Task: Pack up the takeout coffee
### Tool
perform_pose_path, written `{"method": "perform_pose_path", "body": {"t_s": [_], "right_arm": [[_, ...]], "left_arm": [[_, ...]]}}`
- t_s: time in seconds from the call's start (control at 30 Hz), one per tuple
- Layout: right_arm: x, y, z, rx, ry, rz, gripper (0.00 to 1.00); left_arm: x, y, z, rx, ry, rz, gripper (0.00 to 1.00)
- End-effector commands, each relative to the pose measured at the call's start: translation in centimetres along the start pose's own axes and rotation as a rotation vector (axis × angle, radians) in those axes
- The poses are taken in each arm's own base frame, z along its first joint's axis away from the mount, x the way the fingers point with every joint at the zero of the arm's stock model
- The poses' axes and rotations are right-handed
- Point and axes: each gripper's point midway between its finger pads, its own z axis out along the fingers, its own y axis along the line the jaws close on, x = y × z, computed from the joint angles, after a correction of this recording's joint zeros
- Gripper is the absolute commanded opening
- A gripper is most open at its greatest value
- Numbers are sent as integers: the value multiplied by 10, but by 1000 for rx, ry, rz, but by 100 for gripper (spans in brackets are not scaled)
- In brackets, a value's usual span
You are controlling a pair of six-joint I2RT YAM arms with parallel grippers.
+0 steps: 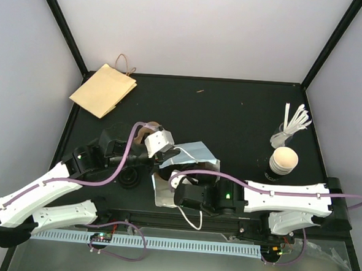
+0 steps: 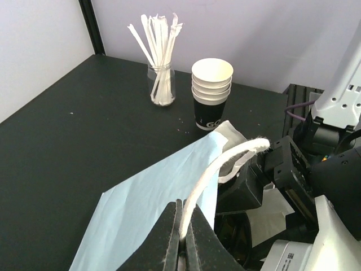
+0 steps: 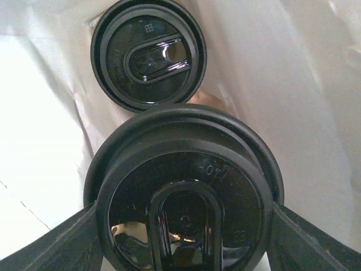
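In the right wrist view the takeout coffee (image 3: 183, 186) fills the frame lid-on, its round black lid toward the camera. My right gripper (image 3: 183, 231) is shut on it, with a finger (image 3: 59, 245) pressed against each side. It sits inside the white-lined mouth of the light blue bag (image 1: 198, 154). A second black-lidded cup (image 3: 148, 53) lies deeper in the bag. My left gripper (image 2: 183, 240) is shut on the bag's white rope handle (image 2: 217, 166), which is held up but slack. From above, the right gripper (image 1: 180, 195) is at the bag's opening.
A nested stack of lidless white cups (image 1: 284, 160) and a jar of wrapped straws (image 1: 290, 127) stand at the right. A pile of loose black lids (image 1: 129, 178) lies left of the bag. A flat brown paper bag (image 1: 104, 89) lies at the far left corner.
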Motion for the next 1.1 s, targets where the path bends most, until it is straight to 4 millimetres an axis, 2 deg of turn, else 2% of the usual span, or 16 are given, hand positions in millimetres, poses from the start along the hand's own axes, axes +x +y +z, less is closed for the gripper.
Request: {"method": "perform_pose_path", "body": {"t_s": [0.0, 0.1, 0.2, 0.5, 0.7, 1.07], "right_arm": [[-5, 1, 0, 7, -16, -108, 58], [4, 10, 6, -18, 8, -182, 56], [13, 10, 10, -1, 40, -242, 56], [6, 11, 2, -37, -5, -322, 56], [17, 9, 9, -5, 45, -366, 58], [9, 4, 24, 118, -7, -436, 57]], "left_arm": [[3, -7, -6, 27, 6, 32, 1], [4, -9, -8, 36, 6, 39, 2], [6, -12, -9, 52, 10, 48, 2], [10, -13, -10, 60, 21, 56, 2], [8, -16, -11, 76, 15, 53, 1], [0, -21, -10, 109, -17, 36, 2]]}}
